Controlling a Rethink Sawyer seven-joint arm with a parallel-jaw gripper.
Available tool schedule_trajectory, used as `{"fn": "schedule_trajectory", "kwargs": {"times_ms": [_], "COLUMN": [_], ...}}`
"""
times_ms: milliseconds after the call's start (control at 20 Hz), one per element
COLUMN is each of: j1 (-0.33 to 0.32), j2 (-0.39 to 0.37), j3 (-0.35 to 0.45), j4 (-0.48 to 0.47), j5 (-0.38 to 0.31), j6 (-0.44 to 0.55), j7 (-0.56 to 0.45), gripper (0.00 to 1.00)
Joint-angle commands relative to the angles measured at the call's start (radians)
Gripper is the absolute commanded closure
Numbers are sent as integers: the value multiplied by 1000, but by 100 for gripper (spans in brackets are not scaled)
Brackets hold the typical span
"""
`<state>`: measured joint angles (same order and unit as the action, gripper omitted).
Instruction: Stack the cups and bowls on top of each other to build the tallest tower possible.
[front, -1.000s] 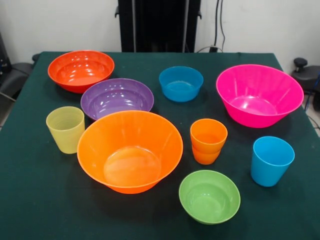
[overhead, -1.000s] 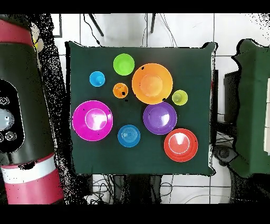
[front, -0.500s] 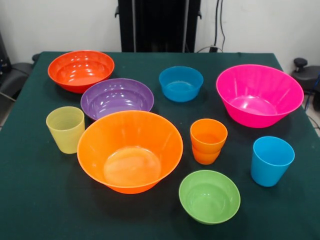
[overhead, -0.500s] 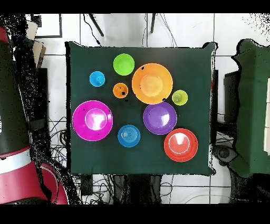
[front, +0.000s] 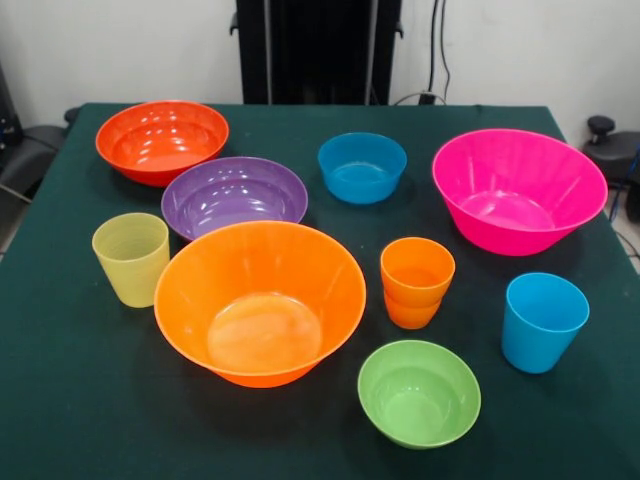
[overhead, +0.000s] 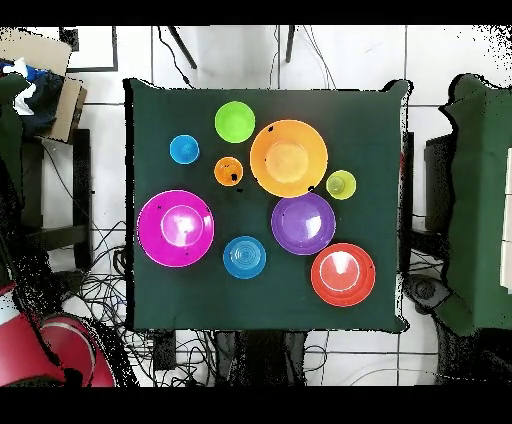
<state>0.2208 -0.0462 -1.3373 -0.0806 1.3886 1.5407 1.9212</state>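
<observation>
On the green table (front: 80, 400) nothing is stacked: every vessel sits apart, upright. Large orange bowl (front: 260, 302) at front centre, purple bowl (front: 234, 195) just behind it, red-orange bowl (front: 162, 140) behind that. Hot pink bowl (front: 518, 188), blue bowl (front: 362, 166), lime green bowl (front: 419, 392). Ribbed yellow-green cup (front: 131, 258), orange cup (front: 416, 281), sky blue cup (front: 543, 320). Pincer isn't visible in either view, so can't tell its opening; only a red piece of arm (overhead: 45, 350) shows at the overhead's corner.
</observation>
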Motion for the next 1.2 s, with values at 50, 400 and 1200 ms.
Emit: {"fn": "schedule_trajectory", "kwargs": {"times_ms": [50, 400, 1200], "j1": [-187, -235, -452], "j2": [160, 207, 417], "j3": [417, 432, 448], "j4": [-591, -743, -1287], "j5": [-374, -368, -398], "j6": [285, 323, 426], "j7": [-161, -93, 145], "gripper": [100, 100, 100]}}
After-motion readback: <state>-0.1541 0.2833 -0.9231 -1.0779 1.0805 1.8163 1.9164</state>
